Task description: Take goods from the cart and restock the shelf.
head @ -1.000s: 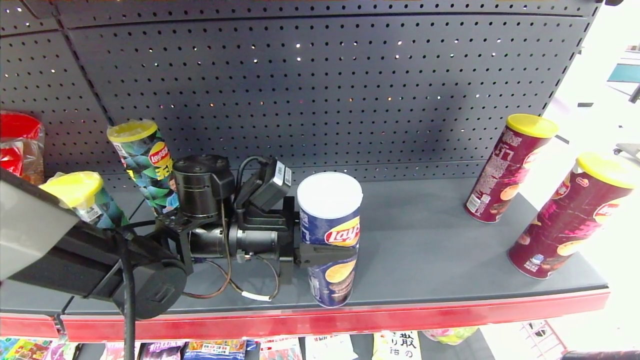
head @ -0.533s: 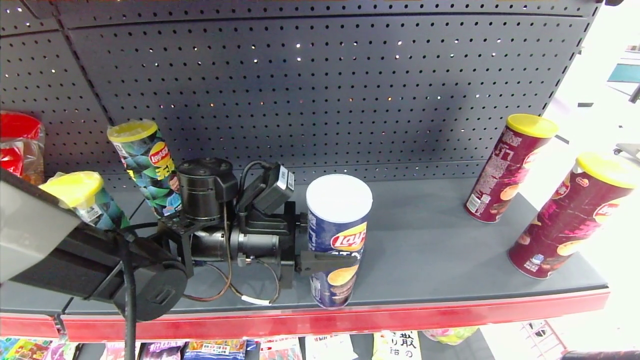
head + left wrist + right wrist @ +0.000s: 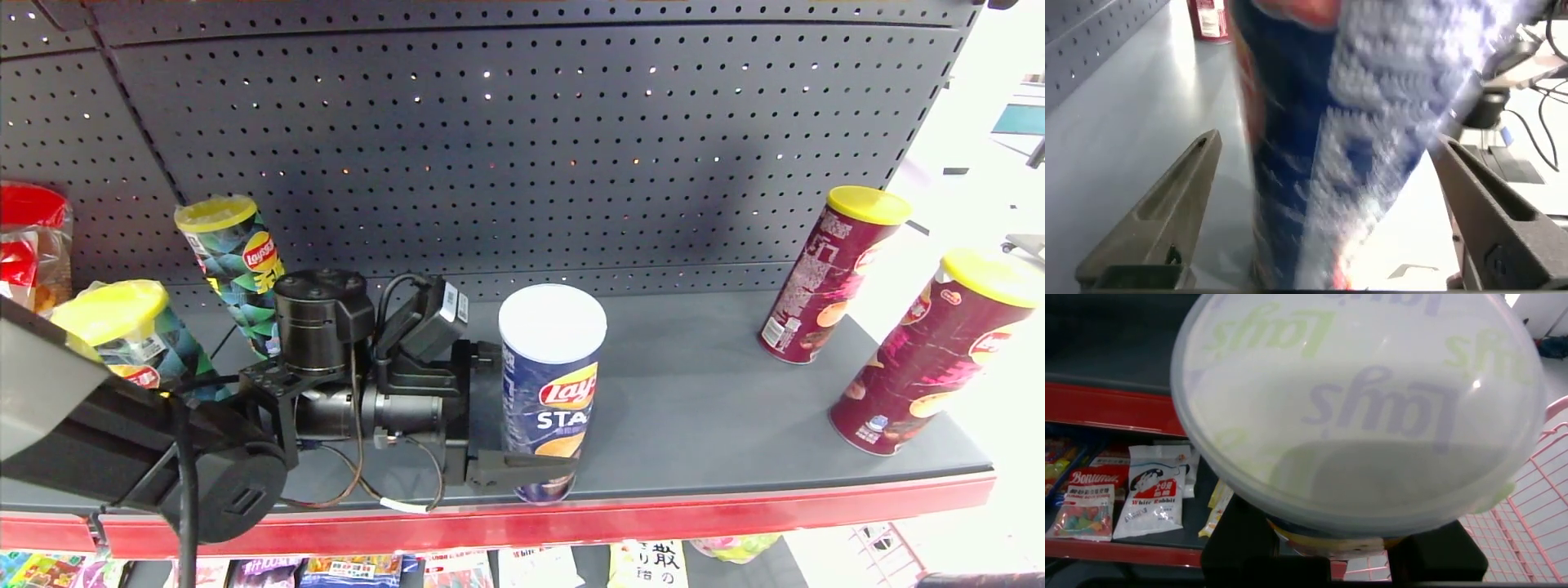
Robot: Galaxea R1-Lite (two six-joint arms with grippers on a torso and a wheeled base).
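A: What's on the shelf [image 3: 694, 408]?
B: A blue can [image 3: 551, 384], upright near the front lip. The left gripper [image 3: 526, 408] has its jaws wide either side, clear of it, seemingly to leave it there.
A: The right gripper [image 3: 1335, 555]?
B: Clamped on a second can [image 3: 1355, 408] beside the cart [image 3: 1535, 498] — probably next.

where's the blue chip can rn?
Head view: the blue cylindrical white-lidded chip can stands upright near the grey shelf's red front edge, near the centre, between the left gripper's spread fingers.
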